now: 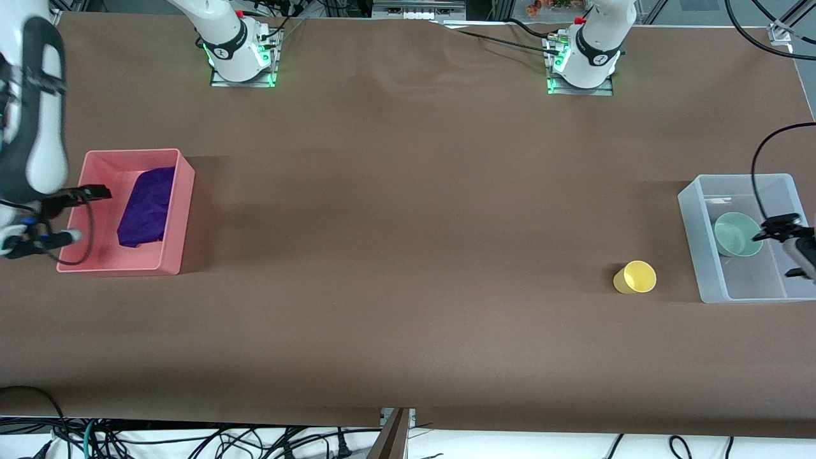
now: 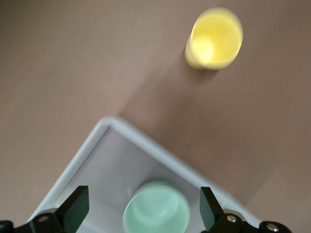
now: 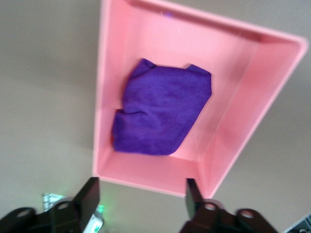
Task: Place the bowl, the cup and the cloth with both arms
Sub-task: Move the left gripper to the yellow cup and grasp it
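Note:
The mint-green bowl sits inside the clear bin at the left arm's end of the table. My left gripper hangs over that bin, open and empty, with the bowl below and between its fingers. The yellow cup sits on the table beside the clear bin, outside it, and also shows in the left wrist view. The purple cloth lies crumpled in the pink bin at the right arm's end. My right gripper is open and empty over the pink bin's outer edge; the cloth shows ahead of it.
The brown table spreads wide between the two bins. The arm bases stand along its edge farthest from the front camera. Cables hang below the table's near edge. The clear bin's rim and the pink bin's wall lie close under the grippers.

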Robot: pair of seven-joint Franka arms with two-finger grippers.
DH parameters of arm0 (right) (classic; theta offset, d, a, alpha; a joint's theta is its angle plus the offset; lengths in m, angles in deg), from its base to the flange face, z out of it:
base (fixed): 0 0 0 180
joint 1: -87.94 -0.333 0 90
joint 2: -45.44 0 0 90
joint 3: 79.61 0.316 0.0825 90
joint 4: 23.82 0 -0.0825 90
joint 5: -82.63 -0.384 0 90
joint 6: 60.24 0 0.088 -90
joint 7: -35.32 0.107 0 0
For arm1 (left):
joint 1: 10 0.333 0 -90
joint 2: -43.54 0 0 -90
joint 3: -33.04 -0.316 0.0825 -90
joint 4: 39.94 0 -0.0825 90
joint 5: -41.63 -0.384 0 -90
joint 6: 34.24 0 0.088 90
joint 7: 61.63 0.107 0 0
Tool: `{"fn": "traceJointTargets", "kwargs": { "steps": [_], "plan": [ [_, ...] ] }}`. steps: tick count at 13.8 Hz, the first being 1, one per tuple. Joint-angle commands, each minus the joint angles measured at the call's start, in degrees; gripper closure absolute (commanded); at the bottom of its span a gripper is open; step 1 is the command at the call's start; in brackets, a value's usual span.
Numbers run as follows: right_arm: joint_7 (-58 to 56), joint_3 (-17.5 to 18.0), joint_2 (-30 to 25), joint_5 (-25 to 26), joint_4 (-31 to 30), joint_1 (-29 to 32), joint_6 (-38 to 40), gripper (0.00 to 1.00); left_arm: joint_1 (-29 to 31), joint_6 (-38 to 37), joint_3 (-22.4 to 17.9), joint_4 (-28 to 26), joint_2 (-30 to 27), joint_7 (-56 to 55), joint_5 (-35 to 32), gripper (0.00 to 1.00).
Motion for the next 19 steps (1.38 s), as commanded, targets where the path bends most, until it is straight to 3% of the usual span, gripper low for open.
{"fn": "traceJointTargets", "kwargs": {
  "steps": [1,4,5,6,9,10,11,14,17,19],
  "plan": [
    [0.46,6.22,-5.66,-0.14,6.38,0.12,6.15,0.00,-4.03,-0.18,2.15,-0.17,2.09,-12.58,0.75,0.00],
    [6.67,11.14,-11.20,-0.23,6.13,0.12,7.46,0.00,-7.04,9.11,1.89,-0.96,8.40,-19.30,-0.22,0.01],
    [9.31,13.43,-12.44,0.47,6.22,0.20,9.21,0.00,-7.22,11.41,1.89,-1.49,9.81,-20.26,-0.13,0.05],
    [10.30,15.02,-13.15,1.43,6.13,0.12,9.41,0.00,-7.22,12.12,1.98,-2.10,10.96,-22.10,0.48,0.20],
    [10.13,15.47,-13.59,2.23,6.13,0.20,5.38,0.00,-6.96,15.36,2.07,-3.86,13.69,-23.09,0.75,0.60],
    [10.39,15.30,-14.81,2.24,6.13,0.81,4.84,0.00,-6.87,17.12,2.07,-5.17,13.96,-23.17,0.75,0.84],
    [10.57,15.30,-15.78,2.24,6.04,1.34,4.23,0.00,-7.04,17.14,2.07,-5.19,13.87,-23.17,0.75,1.00],
    [10.22,15.56,-17.11,2.41,3.59,1.52,1.69,0.00,-6.95,14.61,2.33,-4.48,12.21,-23.17,0.75,1.00],
    [11.53,16.52,-17.28,2.59,3.49,1.52,1.84,0.00,-6.43,2.86,2.24,-0.63,8.00,-23.00,0.66,1.00],
    [18.80,16.88,-17.28,2.50,3.49,1.52,3.16,0.00,-5.55,-3.05,0.93,2.01,6.14,-21.77,-0.31,1.00]
  ]
}}
